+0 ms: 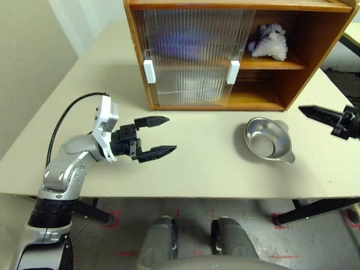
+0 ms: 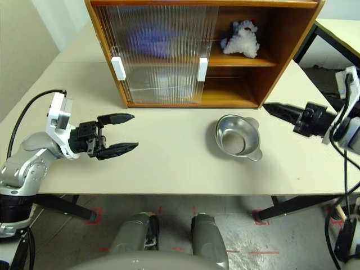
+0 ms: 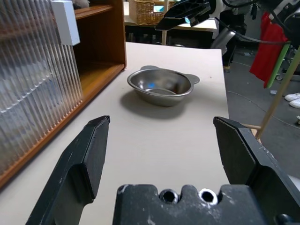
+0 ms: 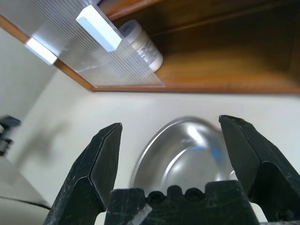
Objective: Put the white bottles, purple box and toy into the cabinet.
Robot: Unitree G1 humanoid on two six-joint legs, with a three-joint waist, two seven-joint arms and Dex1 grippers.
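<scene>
Toy is sitting shelved in the cabinet — both grippers (left, right) are gaping wide, holding nothing.

Both head views look down from above and forward over the beige table, taking in the cabinet at the far edge and the steel bowl in front of it; the right eye view sits a touch to one side, so everything lands further left in its picture. The left wrist view rides low, close to the tabletop, looking level along the cabinet's front toward the same bowl, with the room beyond. The right wrist view sits close over the bowl, facing the cabinet's open lower compartment, tilted. All four share the bowl and cabinet front.
</scene>
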